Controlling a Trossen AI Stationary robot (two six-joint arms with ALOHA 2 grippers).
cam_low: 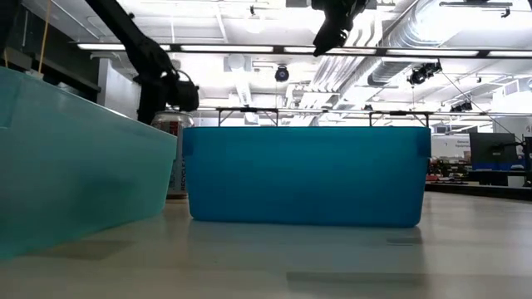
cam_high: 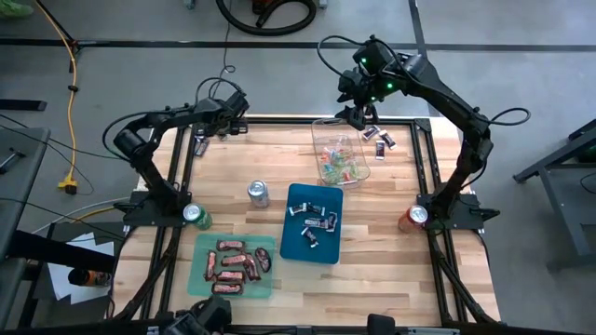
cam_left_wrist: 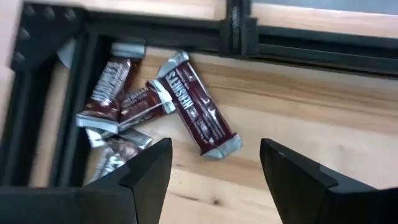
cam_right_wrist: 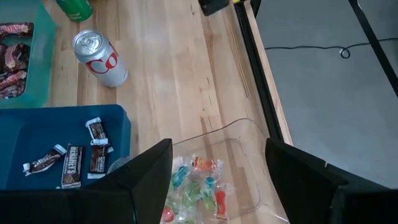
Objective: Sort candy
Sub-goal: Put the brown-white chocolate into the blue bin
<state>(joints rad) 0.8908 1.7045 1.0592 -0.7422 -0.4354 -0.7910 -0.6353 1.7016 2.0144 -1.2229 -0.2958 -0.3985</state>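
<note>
The left gripper (cam_left_wrist: 211,171) is held spread above Hershey's bars (cam_left_wrist: 198,106) heaped in the table's far corner, lined up for a pick; the right gripper (cam_right_wrist: 217,174) is poised wide over the clear tray (cam_right_wrist: 252,158) of bright candies (cam_right_wrist: 199,186); the blue tray (cam_high: 313,223) and green tray (cam_high: 235,264) are already stocked.

We see a light butcher-block wooden table top (cam_high: 391,233) framed by black metal rails (cam_high: 279,118), standing on a smooth grey concrete floor (cam_high: 521,56) crossed by dark seam lines. A yellow power cable (cam_high: 67,84) trails down the floor on one side, and a black coiled hose (cam_high: 265,13) lies beyond the far edge. From table height we look into a bright hall with long white ceiling strip lights (cam_low: 249,47) and pale round ventilation ducts (cam_low: 432,33) overhead.
</note>
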